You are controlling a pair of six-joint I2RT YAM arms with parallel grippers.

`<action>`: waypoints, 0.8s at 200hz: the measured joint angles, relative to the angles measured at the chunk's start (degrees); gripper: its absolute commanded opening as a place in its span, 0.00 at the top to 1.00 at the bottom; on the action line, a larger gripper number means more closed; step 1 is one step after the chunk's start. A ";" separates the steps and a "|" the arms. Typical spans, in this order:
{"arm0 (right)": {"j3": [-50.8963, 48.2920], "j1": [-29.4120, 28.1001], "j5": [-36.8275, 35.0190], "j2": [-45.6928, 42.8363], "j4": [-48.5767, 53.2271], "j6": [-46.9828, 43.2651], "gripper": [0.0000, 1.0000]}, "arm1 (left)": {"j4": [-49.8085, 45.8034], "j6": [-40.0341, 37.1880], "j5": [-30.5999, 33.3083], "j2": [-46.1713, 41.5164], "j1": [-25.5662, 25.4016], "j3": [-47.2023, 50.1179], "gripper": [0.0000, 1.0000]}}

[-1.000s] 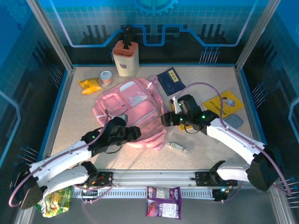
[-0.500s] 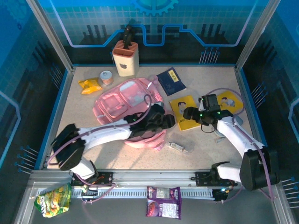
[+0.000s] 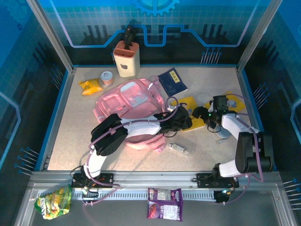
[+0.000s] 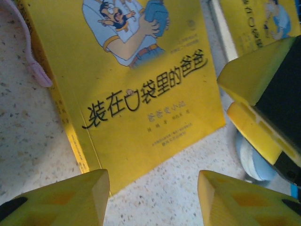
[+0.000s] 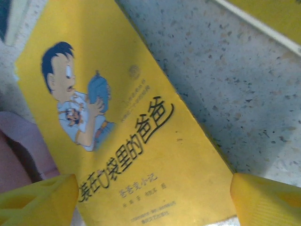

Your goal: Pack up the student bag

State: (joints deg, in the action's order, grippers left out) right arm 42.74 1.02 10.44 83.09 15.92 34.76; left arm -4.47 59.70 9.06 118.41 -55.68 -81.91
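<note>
The backpack (image 3: 127, 101) is showing soft pink with pale grey-white trim, and the table (image 3: 75, 136) is showing beige flecked with dark specks. The yellow book (image 4: 141, 94) is carrying black lettering and a cartoon boy drawn in blue and white, while the navy book (image 3: 172, 81) is wearing a small yellowish label. The snack packet (image 3: 90, 86) is glowing yellow-orange, and the pouch (image 3: 164, 203) is showing purple.

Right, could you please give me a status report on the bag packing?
Left gripper and right gripper open, empty, over the yellow book. Student bag lies beside it. Pink strap along the book's edge.
</note>
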 measured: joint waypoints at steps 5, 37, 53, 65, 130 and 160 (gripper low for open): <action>0.09 0.09 0.42 0.98 -0.31 0.09 0.15 | -0.35 0.07 0.39 0.22 0.00 -0.07 0.46; 1.38 0.28 0.59 3.87 -1.25 0.39 0.15 | -2.73 0.57 2.10 0.39 0.55 0.09 0.45; 1.55 0.28 0.61 4.48 -1.86 0.42 0.16 | -2.73 0.61 2.27 0.37 1.40 0.94 0.45; 1.42 0.15 0.59 4.35 -1.99 0.44 0.16 | -2.73 0.61 2.32 0.37 2.12 1.81 0.45; -5.38 -4.46 0.59 -5.66 -0.98 2.62 0.12 | -1.42 1.88 5.27 -3.54 3.78 9.01 0.45; -5.18 -2.27 0.46 -7.98 0.22 2.69 0.12 | -1.20 1.95 5.27 -3.67 3.98 9.07 0.46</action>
State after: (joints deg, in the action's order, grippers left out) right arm 37.56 -1.26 10.90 75.11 16.14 37.45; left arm -5.67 61.65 14.33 114.74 -51.70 -72.84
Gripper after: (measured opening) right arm 0.878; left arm 0.550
